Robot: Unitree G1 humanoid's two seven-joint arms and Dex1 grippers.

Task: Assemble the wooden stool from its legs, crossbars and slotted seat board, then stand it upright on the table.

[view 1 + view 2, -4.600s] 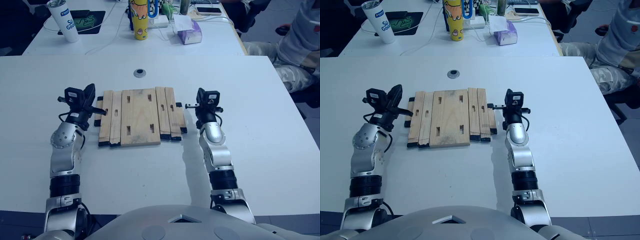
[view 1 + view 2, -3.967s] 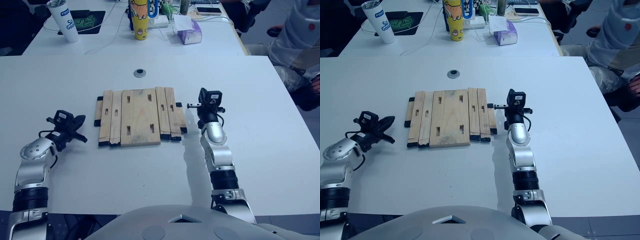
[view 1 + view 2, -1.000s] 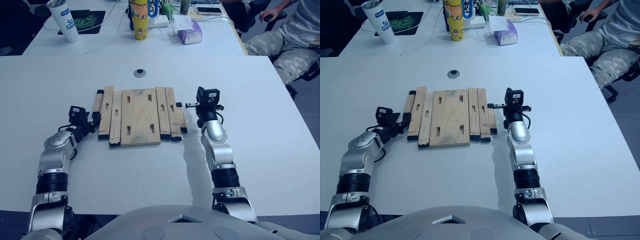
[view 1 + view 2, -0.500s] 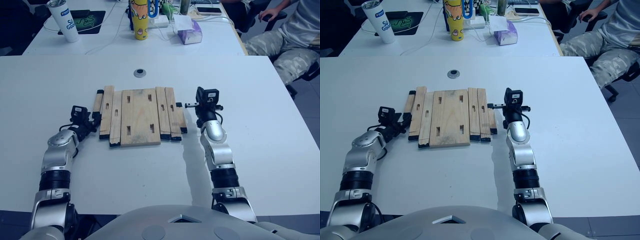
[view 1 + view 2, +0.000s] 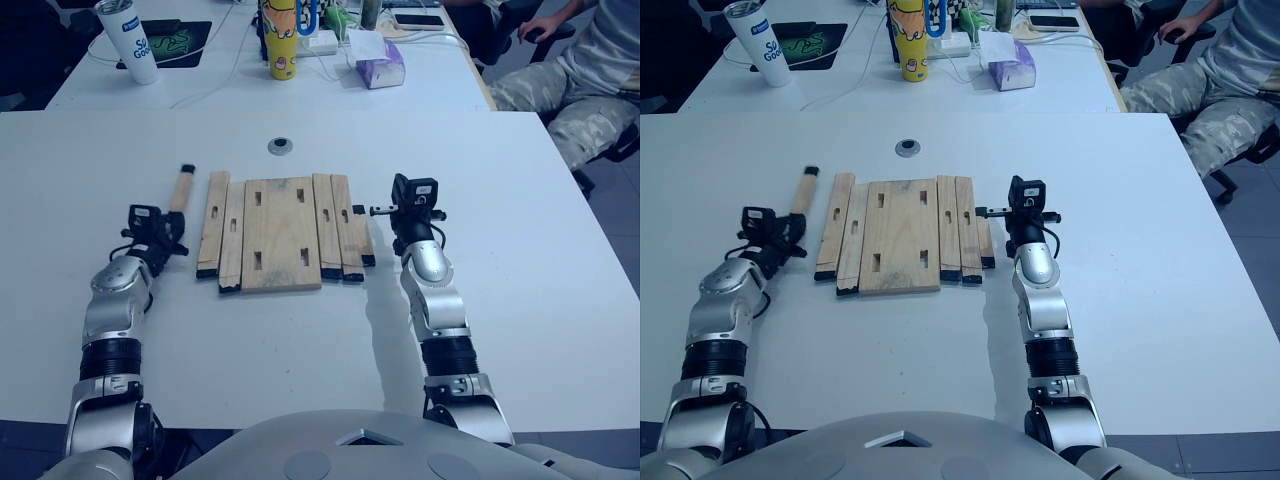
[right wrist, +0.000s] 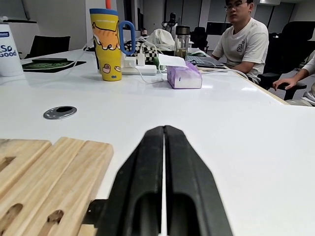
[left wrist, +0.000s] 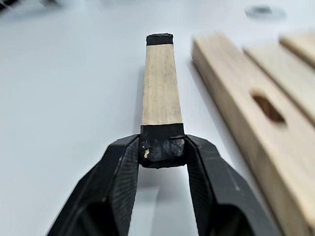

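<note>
Assembly looks barely begun: seat board (image 5: 280, 232) flat on the desk (image 5: 500, 200), slats (image 5: 212, 222) beside it, left gripper (image 7: 161, 147) clamped on a stick (image 5: 181, 188) to its left, right gripper (image 6: 164, 135) closed and empty to its right.

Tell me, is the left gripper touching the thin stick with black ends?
Touching. The left wrist view shows the left gripper with both fingers clamped on the stick at its near black end, no gap.
</note>
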